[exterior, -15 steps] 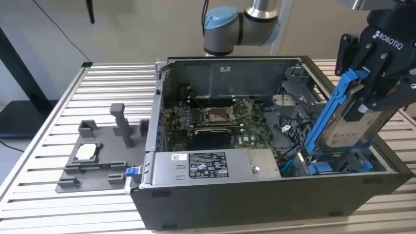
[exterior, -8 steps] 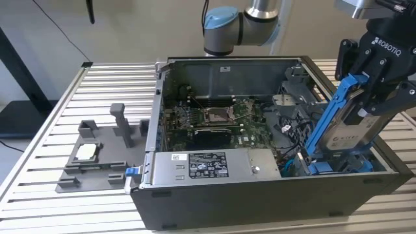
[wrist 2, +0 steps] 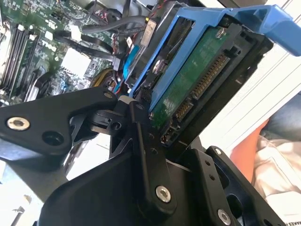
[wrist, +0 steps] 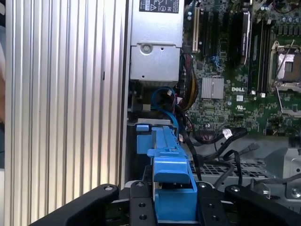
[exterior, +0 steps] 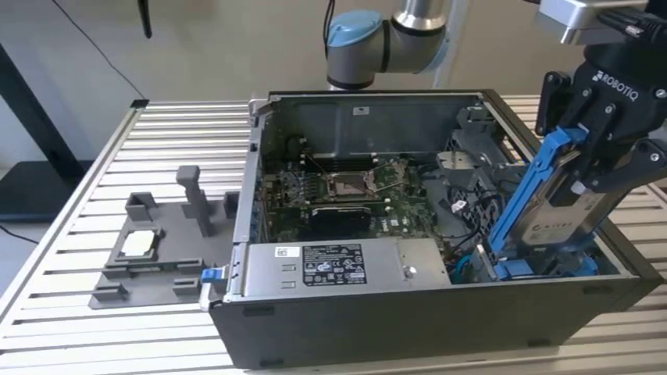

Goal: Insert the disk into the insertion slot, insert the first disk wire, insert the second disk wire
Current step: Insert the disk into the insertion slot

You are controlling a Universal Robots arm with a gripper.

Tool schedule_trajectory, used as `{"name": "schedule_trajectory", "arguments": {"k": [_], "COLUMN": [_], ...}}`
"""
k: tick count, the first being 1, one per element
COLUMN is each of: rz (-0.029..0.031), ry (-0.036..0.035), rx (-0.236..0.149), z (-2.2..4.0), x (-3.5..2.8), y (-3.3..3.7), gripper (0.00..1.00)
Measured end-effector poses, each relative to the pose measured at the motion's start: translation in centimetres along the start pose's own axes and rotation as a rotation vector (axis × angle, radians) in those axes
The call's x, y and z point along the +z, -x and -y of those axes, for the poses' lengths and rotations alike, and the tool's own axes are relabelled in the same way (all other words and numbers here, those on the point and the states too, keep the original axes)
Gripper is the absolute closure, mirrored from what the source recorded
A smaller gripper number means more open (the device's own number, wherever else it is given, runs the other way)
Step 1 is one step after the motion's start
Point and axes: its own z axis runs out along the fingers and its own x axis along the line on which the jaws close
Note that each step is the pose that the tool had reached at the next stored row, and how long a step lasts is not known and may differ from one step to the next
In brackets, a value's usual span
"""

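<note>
An open black computer case (exterior: 417, 312) lies on its side on a slatted aluminium table (exterior: 177, 133), with a beige wall (exterior: 208, 47) behind it and a black stand (exterior: 31, 117) at the table's far edge, well away from my pincer (exterior: 596, 176). On the slats across the case from the pincer sits 1 grey fixture plate (exterior: 156, 258) with several upright posts. The arm (exterior: 386, 39), with its blue joint cap, comes in from behind the case.

Inside the case, the green motherboard (exterior: 344, 187) lies beyond the pincer toward the middle. The grey power supply box (exterior: 333, 269) with its white sticker runs along the case's near wall. Black cables (wrist: 221, 141) trail across the board just ahead of the fingers in the first wrist view.

My pincer is clamped on the disk (exterior: 558, 219), 1 black finger (wrist 2: 141, 141) pressed on each side of its blue carrier. The disk stands steeply tilted: its upper end is between the fingers, and its lower end points down and away from the pincer into the case. In the second wrist view the disk's green circuit board (wrist 2: 193, 80) and connector row face the camera.

The insertion slot (exterior: 542, 268), a dark cage with blue edges, sits directly below the pincer in the case's corner. The disk's lower end (wrist: 169, 165) reaches down to those blue edges, and I cannot tell whether it touches them. The disk is not lying flat in the slot.
</note>
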Motion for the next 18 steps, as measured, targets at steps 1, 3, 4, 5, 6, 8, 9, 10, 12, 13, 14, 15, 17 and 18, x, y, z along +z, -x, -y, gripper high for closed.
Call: {"name": "schedule_trajectory", "arguments": {"k": [1, 3, 4, 5, 6, 8, 9, 10, 12, 13, 14, 15, 17, 18], "rz": [0.0000, 0.0000, -0.0001, 0.0001, 0.0001, 0.0002, 0.0000, 0.0001, 0.0001, 0.0001, 0.0000, 0.0001, 0.0000, 0.0001], "ry": [0.0000, 0.0000, 0.0000, 0.0000, 0.0000, 0.0000, 0.0000, 0.0000, 0.0000, 0.0000, 0.0000, 0.0000, 0.0000, 0.0000], "rx": [0.000, 0.000, 0.000, 0.000, 0.000, 0.000, 0.000, 0.000, 0.000, 0.000, 0.000, 0.000, 0.000, 0.000], "z": [0.01, 0.02, 0.02, 0.02, 0.03, 0.03, 0.03, 0.04, 0.05, 0.05, 0.06, 0.07, 0.08, 0.09], "x": [0.12, 0.32, 0.40, 0.48, 0.57, 0.77, 0.87, 0.97, 1.20, 1.30, 1.40, 1.52, 1.78, 1.92], "y": [0.00, 0.01, 0.00, 0.01, 0.01, 0.01, 0.01, 0.01, 0.01, 0.01, 0.01, 0.01, 0.01, 0.01], "gripper": [0.67, 0.67, 0.67, 0.67, 0.67, 0.67, 0.67, 0.67, 0.67, 0.67, 0.67, 0.67, 0.67, 0.67]}}
